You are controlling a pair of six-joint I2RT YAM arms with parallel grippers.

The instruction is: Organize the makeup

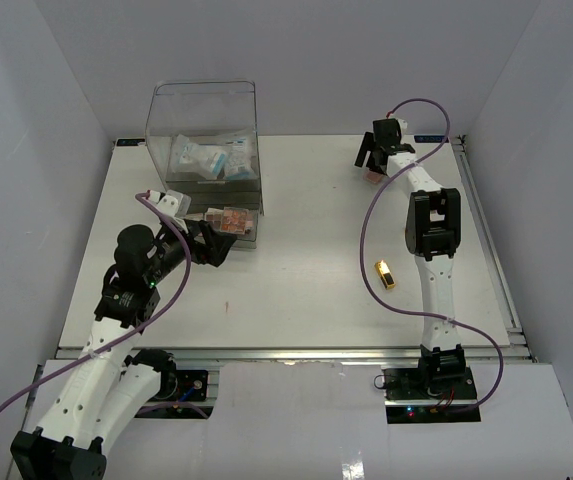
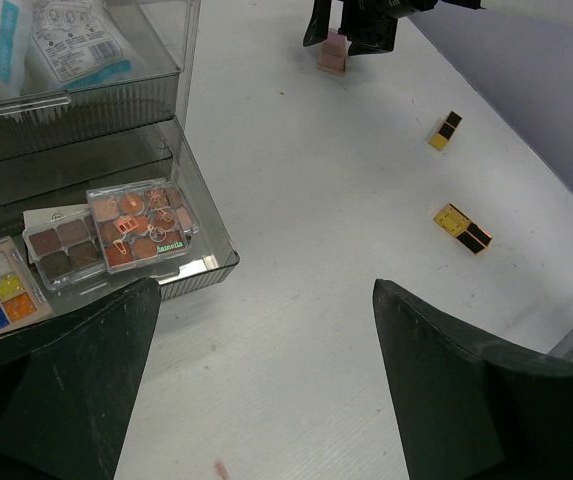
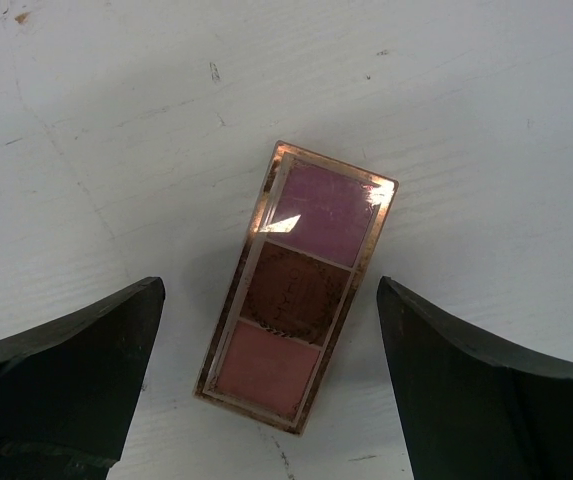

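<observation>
Right fingers [image 3: 66, 380] stood spread astride a palette [image 3: 296, 300] near the worktop's [image 1: 296, 280] far right corner; left fingers [image 2: 56, 390] gaped empty.

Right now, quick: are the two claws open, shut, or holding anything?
Left gripper: open, holding nothing.
Right gripper: open, fingers either side of a three-shade palette, not gripping it.

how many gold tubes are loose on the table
2. One gold tube lies on the bare table nearer the front edge; the other lies farther back. More may be hidden.
</observation>
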